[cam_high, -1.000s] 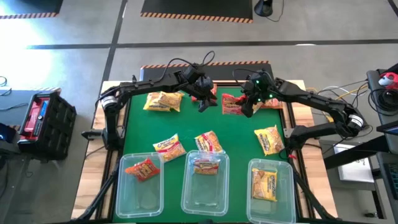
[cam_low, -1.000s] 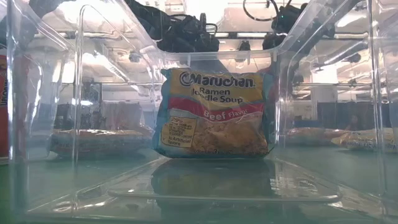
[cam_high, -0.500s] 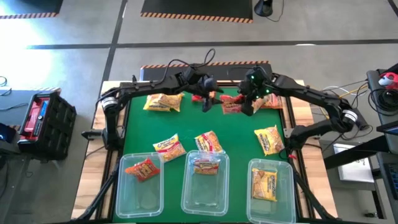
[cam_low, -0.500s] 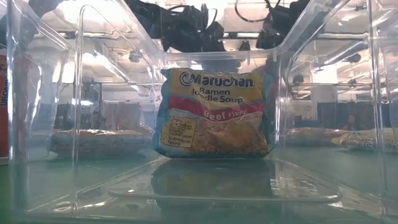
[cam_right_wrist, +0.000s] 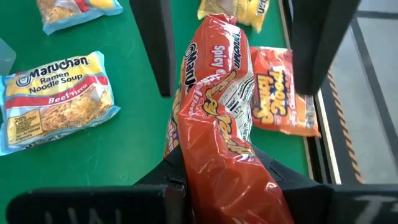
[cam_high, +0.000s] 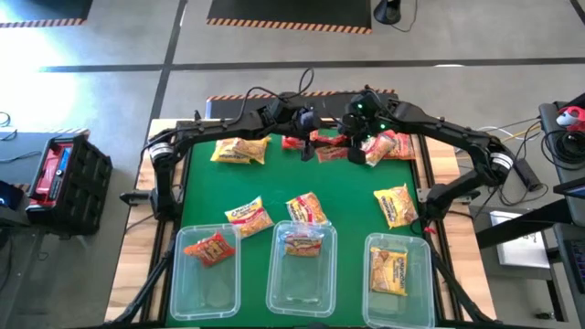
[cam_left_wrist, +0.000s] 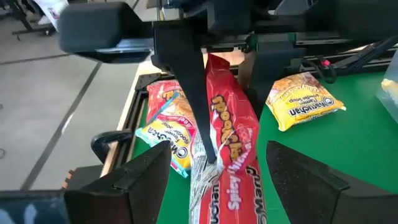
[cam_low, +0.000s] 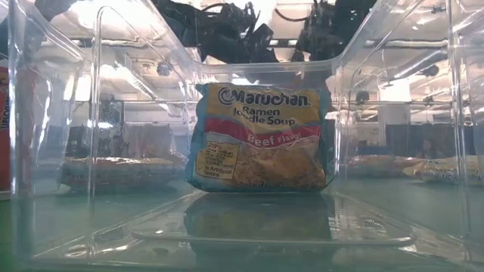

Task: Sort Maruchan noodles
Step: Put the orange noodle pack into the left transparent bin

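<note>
A red Maruchan noodle packet [cam_high: 329, 151] hangs over the far middle of the green mat, with my right gripper [cam_high: 355, 137] shut on it. My left gripper [cam_high: 306, 142] faces it, open. In the left wrist view its two fingers stand on either side of the packet's free end [cam_left_wrist: 227, 186] with gaps, touching nothing. Other Maruchan packets lie flat on the mat: a yellow one [cam_high: 239, 149] far left, two [cam_high: 388, 146] far right, and others [cam_high: 249, 217], [cam_high: 306, 208], [cam_high: 395, 204] nearer the tubs. My right gripper pinches one end of the red packet [cam_right_wrist: 230, 155] between its two fingers. One finger [cam_left_wrist: 196, 106] lies flat along the packet's printed face. The fingers slant down from the table's right. The packet sticks out toward my left gripper, crinkled and clear of the mat.
Three clear tubs stand along the near edge: the left one [cam_high: 187, 283] holds a red-orange packet, the middle one [cam_high: 274, 283] a beef packet [cam_low: 261, 136] standing on edge, the right one [cam_high: 422, 274] a yellow packet. The arms' bases flank the mat.
My right gripper has risen and moved toward the far edge and my left gripper, rolling its wrist. The red packet has come with it, off the mat. My left gripper has turned and stayed at the far middle.
</note>
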`<action>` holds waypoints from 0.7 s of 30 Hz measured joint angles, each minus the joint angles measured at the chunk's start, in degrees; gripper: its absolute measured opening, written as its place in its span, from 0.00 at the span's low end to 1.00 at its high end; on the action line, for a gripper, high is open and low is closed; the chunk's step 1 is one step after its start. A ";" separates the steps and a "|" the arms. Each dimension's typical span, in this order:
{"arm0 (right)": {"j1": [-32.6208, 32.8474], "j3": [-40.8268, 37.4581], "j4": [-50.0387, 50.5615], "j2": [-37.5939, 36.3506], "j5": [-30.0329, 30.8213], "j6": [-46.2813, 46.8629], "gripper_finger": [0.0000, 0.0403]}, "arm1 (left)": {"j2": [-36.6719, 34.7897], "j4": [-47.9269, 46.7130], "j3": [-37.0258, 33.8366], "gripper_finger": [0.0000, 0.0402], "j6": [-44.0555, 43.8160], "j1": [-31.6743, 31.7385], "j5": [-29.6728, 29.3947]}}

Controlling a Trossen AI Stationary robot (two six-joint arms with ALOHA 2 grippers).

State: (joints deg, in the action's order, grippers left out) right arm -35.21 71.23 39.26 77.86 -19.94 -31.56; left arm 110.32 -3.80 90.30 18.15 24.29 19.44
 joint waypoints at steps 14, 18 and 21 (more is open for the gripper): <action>1.44 4.43 0.25 0.86 0.50 -4.04 0.17 | 0.44 -3.95 -0.02 0.62 -6.14 -0.31 0.79; 2.20 4.45 0.56 0.84 0.65 -4.10 0.17 | 0.44 -4.31 -0.02 0.61 -7.83 -0.37 0.85; 2.48 4.45 0.63 0.84 0.59 -4.43 0.17 | 0.44 -5.02 -0.02 0.60 -8.36 -0.37 0.87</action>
State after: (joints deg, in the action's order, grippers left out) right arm -32.73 75.68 39.90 78.70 -19.35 -35.99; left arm 110.76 -8.82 90.28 9.80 23.92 20.32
